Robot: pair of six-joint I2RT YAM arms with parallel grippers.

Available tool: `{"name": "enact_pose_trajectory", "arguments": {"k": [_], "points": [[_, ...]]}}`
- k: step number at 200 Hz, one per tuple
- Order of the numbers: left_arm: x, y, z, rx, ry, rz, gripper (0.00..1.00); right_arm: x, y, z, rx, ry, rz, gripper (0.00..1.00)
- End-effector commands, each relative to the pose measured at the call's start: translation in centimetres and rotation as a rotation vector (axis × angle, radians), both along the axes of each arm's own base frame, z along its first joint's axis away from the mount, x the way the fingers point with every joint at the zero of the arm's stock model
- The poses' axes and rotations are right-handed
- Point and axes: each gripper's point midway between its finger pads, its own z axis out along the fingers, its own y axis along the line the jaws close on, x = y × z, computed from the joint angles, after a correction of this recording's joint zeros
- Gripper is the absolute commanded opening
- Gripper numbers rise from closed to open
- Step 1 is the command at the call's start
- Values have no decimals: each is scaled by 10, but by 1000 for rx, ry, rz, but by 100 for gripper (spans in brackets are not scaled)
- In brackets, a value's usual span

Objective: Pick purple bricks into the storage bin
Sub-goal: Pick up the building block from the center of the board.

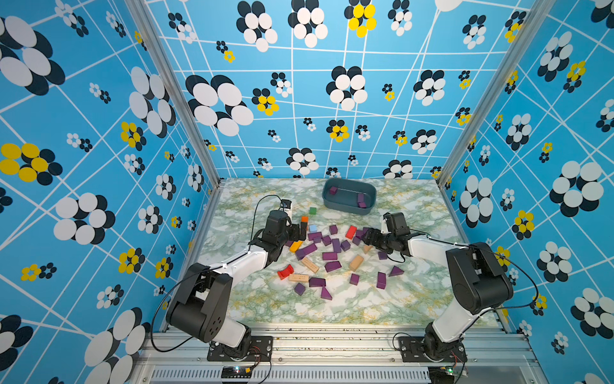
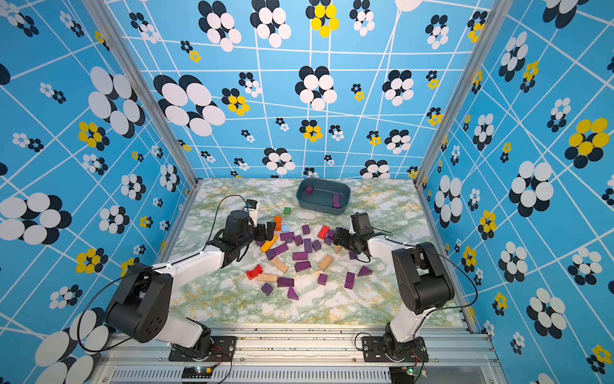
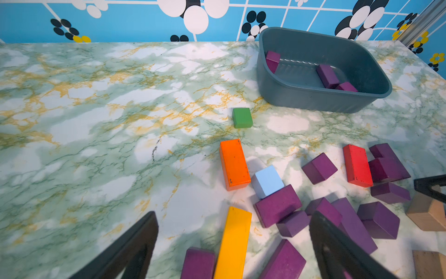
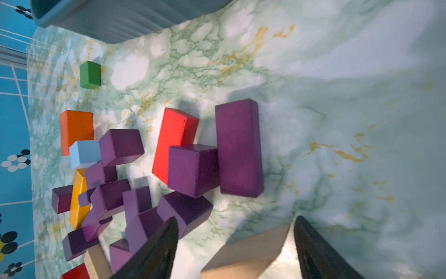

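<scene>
Several purple bricks lie scattered mid-table among other colours. The storage bin stands at the back, and three purple bricks lie inside it. My left gripper hangs open at the pile's left edge. In the left wrist view its fingers straddle a yellow bar and purple bricks. My right gripper is open at the pile's right edge. In the right wrist view a tan wedge lies between its fingers, and a purple brick sits just outside one finger.
A green cube, an orange block, a light blue cube and a red block lie between the pile and the bin. Tan blocks and a red arch block lie nearer the front.
</scene>
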Motion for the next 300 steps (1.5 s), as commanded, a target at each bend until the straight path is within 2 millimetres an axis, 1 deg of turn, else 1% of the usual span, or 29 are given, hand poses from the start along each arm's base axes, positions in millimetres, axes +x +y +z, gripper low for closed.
{"name": "enact_pose_trajectory", "arguments": {"k": [1,19,40,74,91,107,129,158,187,246,300], "points": [[-3,5,11,-37,-75,14,100,-2,1,-5,-19,36,9,75],[-6,5,10,-41,-95,5,100,-1,-4,-4,-57,33,8,75],[-8,5,7,-23,-114,-11,99,5,-9,-4,-101,32,-2,74],[-10,5,5,-27,-130,-21,99,16,-10,-10,-139,59,5,66],[-11,5,8,-40,-149,-20,100,18,-11,-15,-161,82,9,63],[-12,7,6,-38,-155,-21,100,19,-14,-17,-186,89,6,62],[-13,9,3,-26,-158,-22,99,19,-23,-19,-246,108,-2,60],[-13,12,3,-41,-160,-14,100,18,-31,-22,-298,131,-7,53],[-13,15,3,-72,-159,4,100,18,-31,-25,-297,135,-5,51],[-13,14,6,-136,-147,21,100,23,-24,-26,-264,125,4,52],[-13,10,6,-195,-134,29,100,22,-18,-30,-262,128,26,53]]}}
